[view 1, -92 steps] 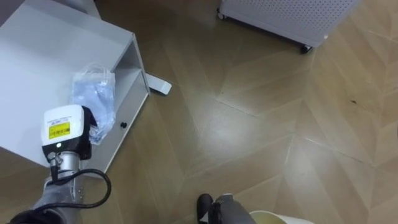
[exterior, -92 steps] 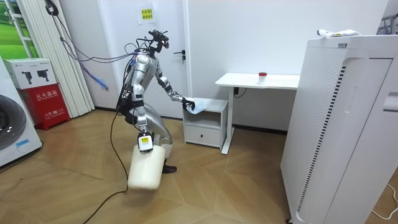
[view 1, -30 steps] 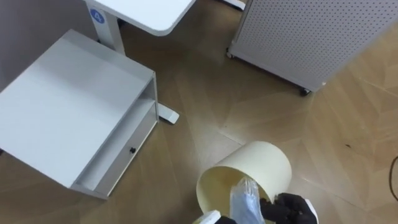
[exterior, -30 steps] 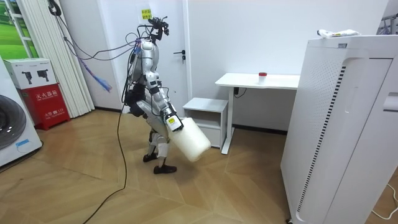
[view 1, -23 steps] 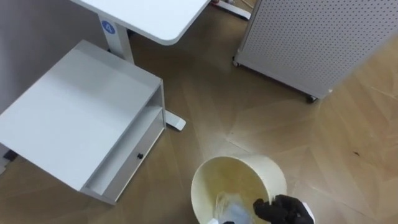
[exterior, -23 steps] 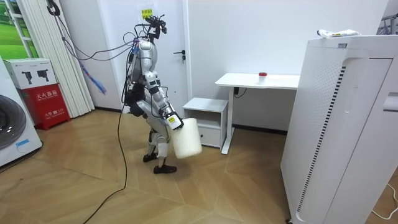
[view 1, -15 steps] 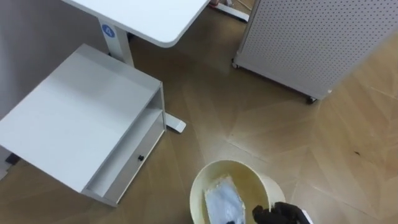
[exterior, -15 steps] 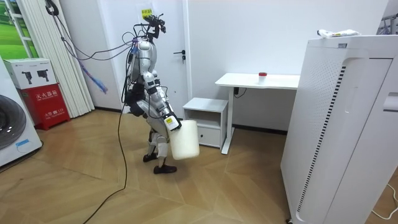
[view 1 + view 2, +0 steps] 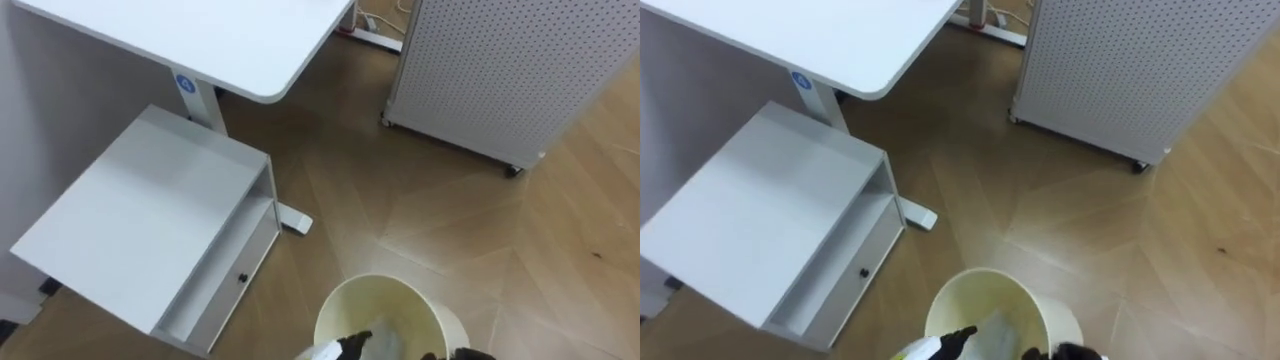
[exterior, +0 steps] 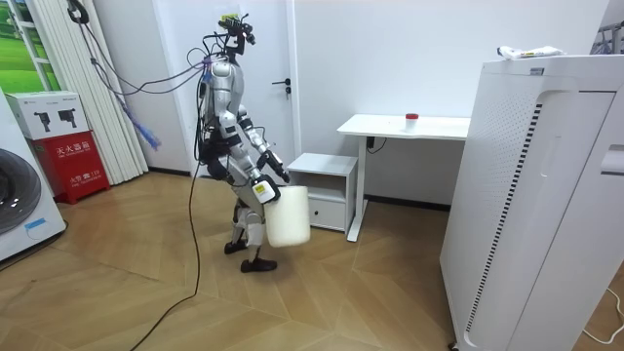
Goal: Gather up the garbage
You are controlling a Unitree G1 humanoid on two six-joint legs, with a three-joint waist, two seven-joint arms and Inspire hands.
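Plastic bag in bin, between left robot hand, right robot hand; grips unclear.

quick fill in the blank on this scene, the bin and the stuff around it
The robot holds the cream bin clear of the wooden ____.
A crumpled clear plastic bag lies ____ the bin.
In the room view, a small red thing sits on the white ____.
Missing words: floor; inside; desk.
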